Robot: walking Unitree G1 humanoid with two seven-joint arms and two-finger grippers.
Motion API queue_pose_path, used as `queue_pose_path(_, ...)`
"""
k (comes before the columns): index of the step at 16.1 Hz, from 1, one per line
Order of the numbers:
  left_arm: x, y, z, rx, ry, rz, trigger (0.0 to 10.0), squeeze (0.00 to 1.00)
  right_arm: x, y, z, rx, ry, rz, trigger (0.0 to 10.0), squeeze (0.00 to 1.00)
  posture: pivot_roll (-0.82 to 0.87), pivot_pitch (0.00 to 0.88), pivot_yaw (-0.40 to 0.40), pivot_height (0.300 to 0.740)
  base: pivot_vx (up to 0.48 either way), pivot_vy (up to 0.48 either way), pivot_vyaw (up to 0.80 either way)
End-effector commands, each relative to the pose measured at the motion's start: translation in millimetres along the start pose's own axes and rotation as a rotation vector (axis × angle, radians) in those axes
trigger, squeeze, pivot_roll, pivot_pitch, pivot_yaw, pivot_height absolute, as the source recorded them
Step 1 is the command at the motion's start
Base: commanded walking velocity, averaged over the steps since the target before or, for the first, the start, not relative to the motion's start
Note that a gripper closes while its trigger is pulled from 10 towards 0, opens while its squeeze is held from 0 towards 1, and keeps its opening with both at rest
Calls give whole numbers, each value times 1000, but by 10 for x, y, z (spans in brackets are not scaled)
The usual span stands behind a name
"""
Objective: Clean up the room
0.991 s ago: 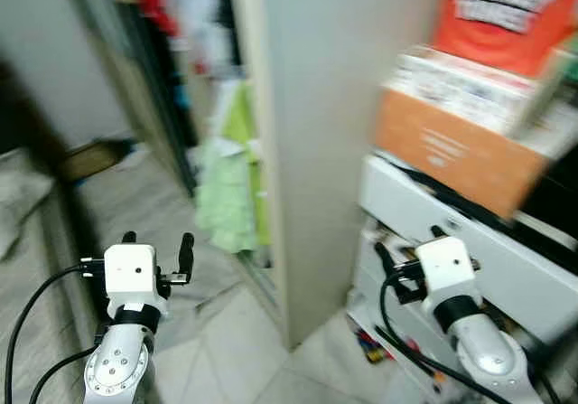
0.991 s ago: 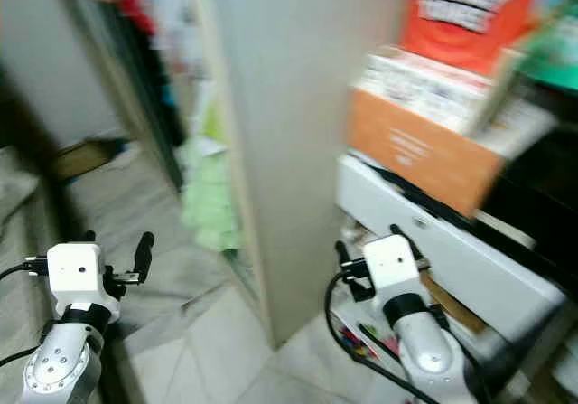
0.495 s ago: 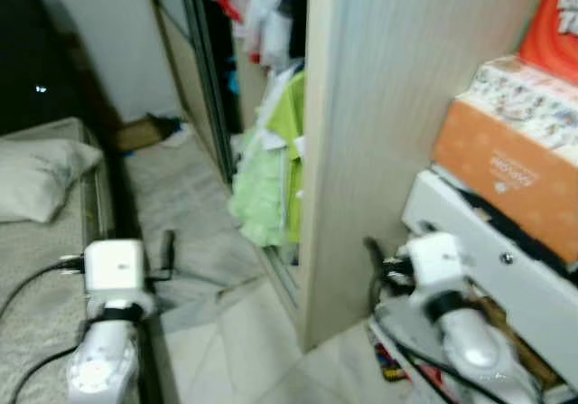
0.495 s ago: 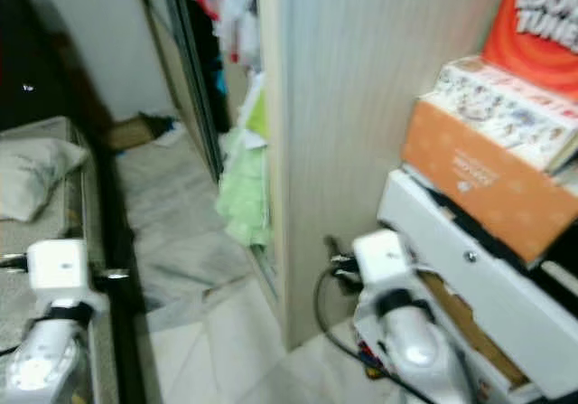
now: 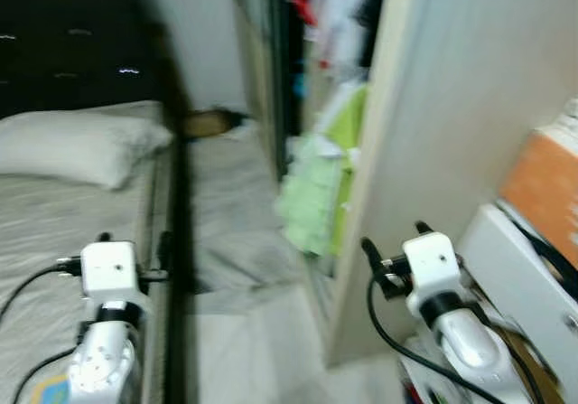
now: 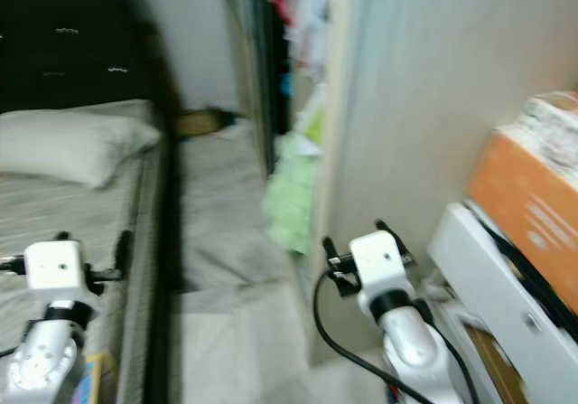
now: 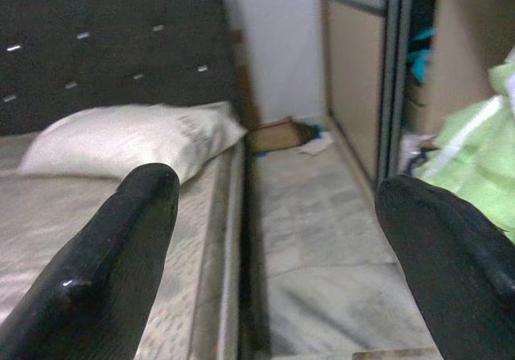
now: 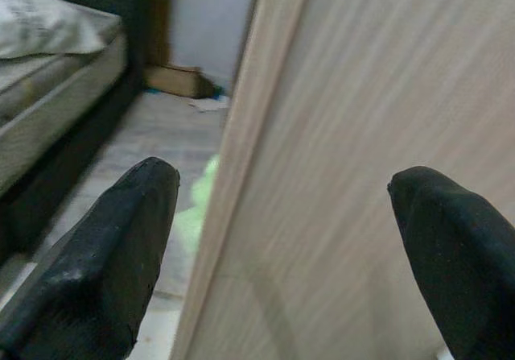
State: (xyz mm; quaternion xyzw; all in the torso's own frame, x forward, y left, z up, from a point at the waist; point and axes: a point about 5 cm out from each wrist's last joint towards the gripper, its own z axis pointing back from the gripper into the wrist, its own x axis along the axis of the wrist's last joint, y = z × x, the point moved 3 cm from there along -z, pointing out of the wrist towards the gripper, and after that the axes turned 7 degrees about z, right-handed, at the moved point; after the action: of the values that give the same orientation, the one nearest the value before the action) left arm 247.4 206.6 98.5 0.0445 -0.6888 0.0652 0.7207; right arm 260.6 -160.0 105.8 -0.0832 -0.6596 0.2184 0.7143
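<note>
Beside the wardrobe's pale wood side panel [image 5: 433, 133], the robot faces a narrow strip of marble floor [image 5: 230, 214] running between that panel and the bed [image 5: 54, 214]. Both hands are raised and carry nothing: the left hand [image 5: 133, 239] over the bed's edge with its fingers [image 7: 121, 247] spread wide, the right hand [image 5: 395, 239] close to the panel, equally wide open.

Tidying seems barely begun, judging by what lies about. One light green garment [image 5: 316, 196] hangs from the open wardrobe above the floor beside the panel. One flat brown box [image 7: 278, 133] with some scraps sits on the floor at the far end of the strip from the panel. One white pillow [image 5: 77, 146] rests on the bed. On the other side of the panel, one orange box [image 6: 528, 214] sits atop a white drawer unit [image 6: 506, 300]. All of this looks yet to be dealt with; the blur hides smaller clutter.
</note>
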Motion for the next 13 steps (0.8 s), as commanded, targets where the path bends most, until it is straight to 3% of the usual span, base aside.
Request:
queue_pose_path(1,22,22,0,7,-8,-12,10000,0,0,-7,1,-4,-3,-5,10000,0,-115,0,21,740,0,0,700)
queue_pose_path(6,75,18,-62,17,-26,-3,10000,0,59,-50,-72,-22,-25,-10,10000,0,-118,0,22,740,0,0,648)
queue_pose_path(9,4,29,-73,-11,-1,-6,10000,0,-3,-75,-60,-31,-11,-32,10000,0,-128,0,30,740,0,0,0)
queue_pose_path(13,-62,-184,-6,-148,57,102,10000,0,90,-63,-70,-48,-40,-92,10000,0,-132,0,34,740,0,0,0)
